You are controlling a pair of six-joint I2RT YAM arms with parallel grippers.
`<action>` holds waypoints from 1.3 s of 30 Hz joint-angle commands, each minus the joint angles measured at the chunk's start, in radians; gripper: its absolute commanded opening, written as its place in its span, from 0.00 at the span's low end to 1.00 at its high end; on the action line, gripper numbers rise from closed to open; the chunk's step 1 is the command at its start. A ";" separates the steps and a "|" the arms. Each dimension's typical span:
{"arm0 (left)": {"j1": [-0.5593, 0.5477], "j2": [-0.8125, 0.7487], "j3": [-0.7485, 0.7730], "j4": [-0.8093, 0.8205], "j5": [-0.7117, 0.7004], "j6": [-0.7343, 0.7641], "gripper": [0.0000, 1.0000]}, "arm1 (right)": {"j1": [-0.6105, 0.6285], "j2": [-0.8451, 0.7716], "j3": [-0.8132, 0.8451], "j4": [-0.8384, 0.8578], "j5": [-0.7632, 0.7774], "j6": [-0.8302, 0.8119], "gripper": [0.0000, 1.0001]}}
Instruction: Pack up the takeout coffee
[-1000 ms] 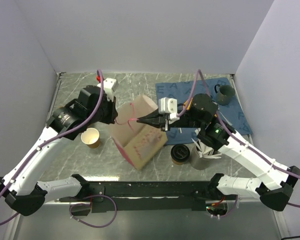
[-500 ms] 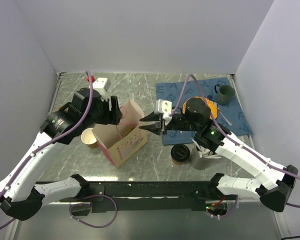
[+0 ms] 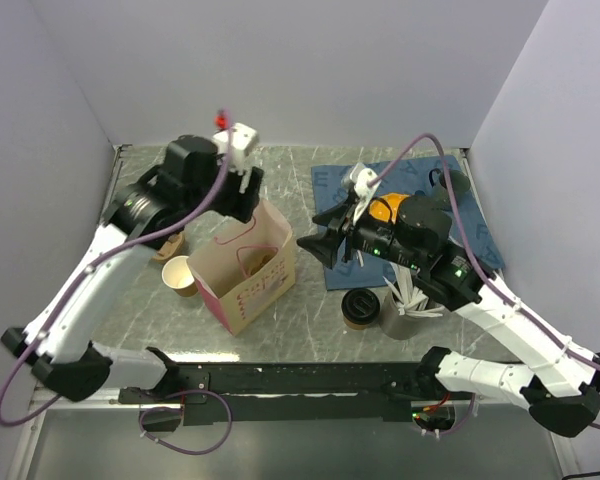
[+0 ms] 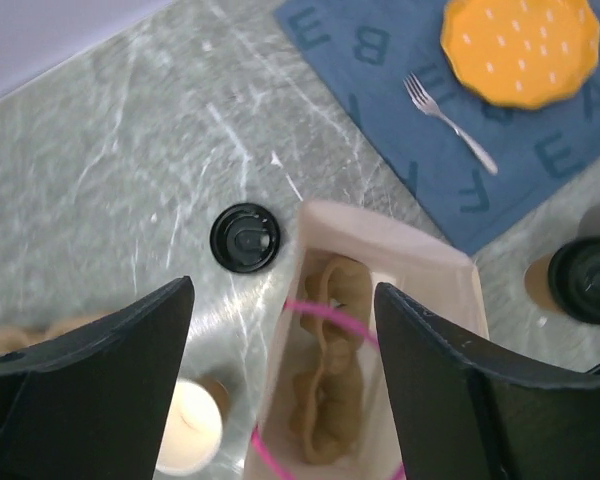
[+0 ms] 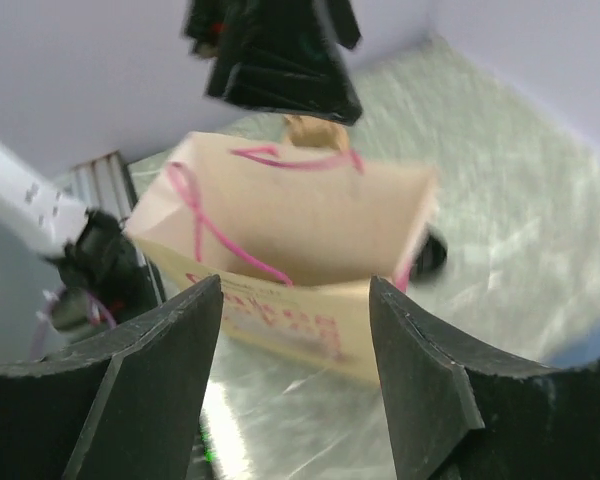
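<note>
**A:** Item 1 — coffee (image 3: 358, 307). Status?

**B:** Not packed. It stands lidded on the table (image 3: 315, 325), right of the bag (image 3: 252, 282), just beside a grey holder (image 3: 400, 315) and apart from both grippers.

**A:** Bag?

**B:** Upright, mouth open, pink handles. Something brown and crumpled lies inside; I cannot tell what.

**A:** Grippers?

**B:** 2, both spread, both empty. The left gripper (image 4: 283, 287) hangs above the bag's mouth. The right gripper (image 5: 295, 281) faces the bag's side.

**A:** Outstanding?

**B:** By my reckoning, the whole main step: grasp the coffee, lift it, lower it upright into the bag. The opened bag is the only preparation I can credit.

**A:** Surface and room?

**B:** Grey-green marbled table. A blue mat (image 4: 380, 70) at the far right carries an orange plate (image 4: 520, 45) and a fork (image 4: 450, 125). 1 open cup (image 3: 180, 275) sits just beside the bag, and 1 loose lid (image 4: 245, 237) lies near it. Plain pale walls (image 3: 280, 70) on 3 sides.
</note>
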 commanded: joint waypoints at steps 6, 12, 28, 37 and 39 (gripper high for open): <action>0.012 0.119 0.041 0.099 0.396 0.509 0.73 | -0.005 -0.070 0.058 -0.307 0.168 0.220 0.66; 0.045 0.160 0.062 0.033 0.522 0.741 0.72 | -0.005 -0.204 -0.038 -0.328 0.196 0.231 0.66; 0.039 0.251 0.057 -0.080 0.636 0.841 0.65 | -0.005 -0.287 -0.045 -0.428 0.291 0.235 0.66; 0.005 0.340 0.212 -0.109 0.573 0.927 0.72 | -0.005 -0.295 -0.047 -0.475 0.303 0.280 0.65; 0.003 0.351 0.217 -0.132 0.588 0.935 0.70 | -0.005 -0.301 -0.049 -0.483 0.303 0.286 0.65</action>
